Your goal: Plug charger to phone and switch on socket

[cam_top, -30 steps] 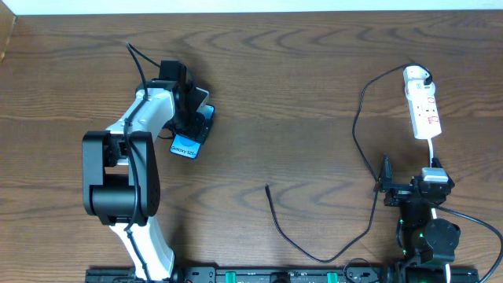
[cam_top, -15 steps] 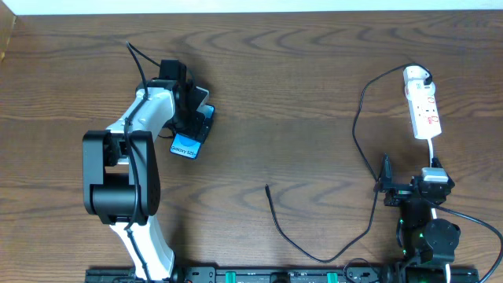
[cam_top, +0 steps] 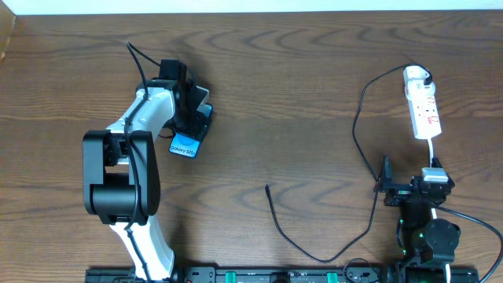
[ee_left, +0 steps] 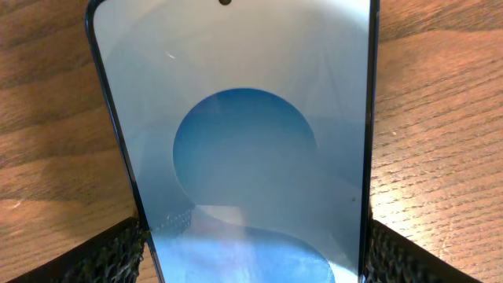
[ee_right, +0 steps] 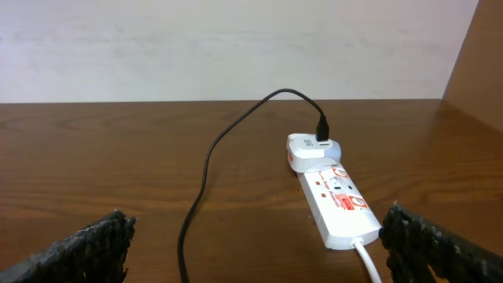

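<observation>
We see our left gripper (ee_left: 255, 253) closing on the phone (ee_left: 236, 141), a pad (ee_left: 118, 251) beside each long edge, at the overhead frame's upper left. Our right gripper (ee_right: 255, 248) spreads wide, holding nothing, at lower right. The charger (cam_top: 357, 134) ends loose at lower centre. The socket (cam_top: 423, 106) lies at upper right.

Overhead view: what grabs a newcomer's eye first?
The bright blue phone at left, between the open jaws of the left claw. Then the black charger looping from the white socket at far right, its free tip lying loose on the table mid-frame, well apart from the phone.
</observation>
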Tool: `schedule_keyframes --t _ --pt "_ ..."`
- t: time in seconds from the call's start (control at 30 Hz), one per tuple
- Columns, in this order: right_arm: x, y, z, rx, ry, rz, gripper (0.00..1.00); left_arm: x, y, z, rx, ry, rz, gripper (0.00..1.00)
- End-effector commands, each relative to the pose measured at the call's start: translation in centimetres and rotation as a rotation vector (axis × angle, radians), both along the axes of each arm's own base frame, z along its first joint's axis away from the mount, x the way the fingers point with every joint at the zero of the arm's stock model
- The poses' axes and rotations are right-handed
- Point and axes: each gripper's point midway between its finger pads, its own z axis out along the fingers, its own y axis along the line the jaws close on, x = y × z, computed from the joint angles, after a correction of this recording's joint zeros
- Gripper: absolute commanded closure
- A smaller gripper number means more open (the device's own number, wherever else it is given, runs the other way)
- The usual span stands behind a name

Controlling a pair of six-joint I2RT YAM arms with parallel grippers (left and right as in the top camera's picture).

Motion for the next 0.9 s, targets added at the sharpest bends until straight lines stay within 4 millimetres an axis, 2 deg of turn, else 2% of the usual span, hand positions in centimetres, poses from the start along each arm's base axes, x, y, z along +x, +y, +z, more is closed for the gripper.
schedule_keyframes --t 0.0,0.07,0.27,0.87 --pt "0.0 0.16 -0.15 -0.007 0.005 0.008 0.01 -2.06 0.76 -3.48 0.04 0.106 0.012 0.14" --pt "0.0 0.16 -0.15 -0.007 0.005 0.008 0.01 -2.1 0.76 -3.48 0.04 0.108 0.012 0.14" --pt "0.0 0.16 -0.15 -0.007 0.005 0.008 0.01 -2.27 0.76 -3.48 0.04 0.115 0.012 0.24" --pt "0.0 0.16 -0.15 -0.007 0.005 0.008 0.01 -2.54 0.25 -3.47 0.01 0.126 0.011 0.43"
